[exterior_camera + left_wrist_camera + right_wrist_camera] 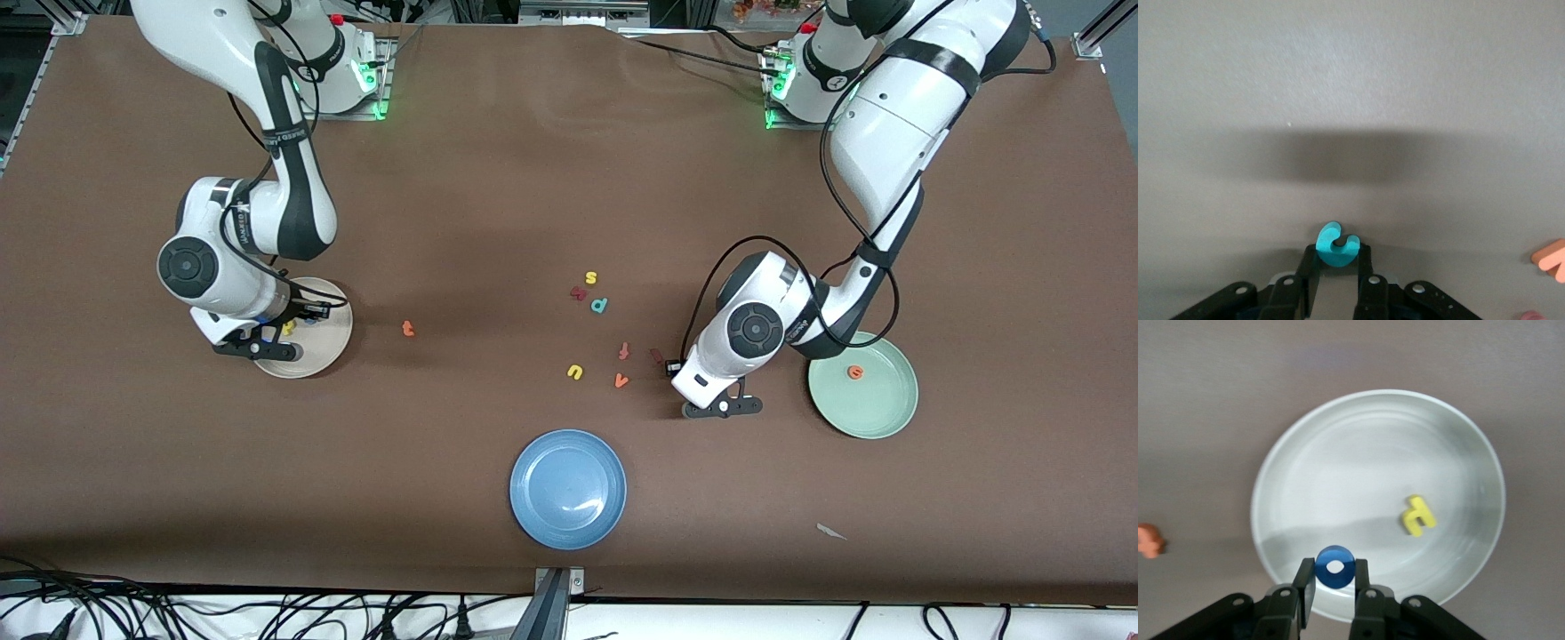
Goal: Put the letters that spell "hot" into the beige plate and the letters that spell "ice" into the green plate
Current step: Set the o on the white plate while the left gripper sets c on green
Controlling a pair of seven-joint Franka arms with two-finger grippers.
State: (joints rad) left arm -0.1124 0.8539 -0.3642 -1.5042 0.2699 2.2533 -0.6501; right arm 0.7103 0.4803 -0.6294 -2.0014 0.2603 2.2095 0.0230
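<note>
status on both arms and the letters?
Right gripper shut on blue o over beige plate; yellow h in it. Left gripper shut on teal c beside green plate. Nothing blocking.

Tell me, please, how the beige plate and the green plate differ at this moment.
The beige plate holds a yellow h; the green plate holds an orange e. The right end effector is over the beige plate, shut on the blue o; the left end effector grips the teal c over bare table beside the green plate. Both are round and shallow.
</note>
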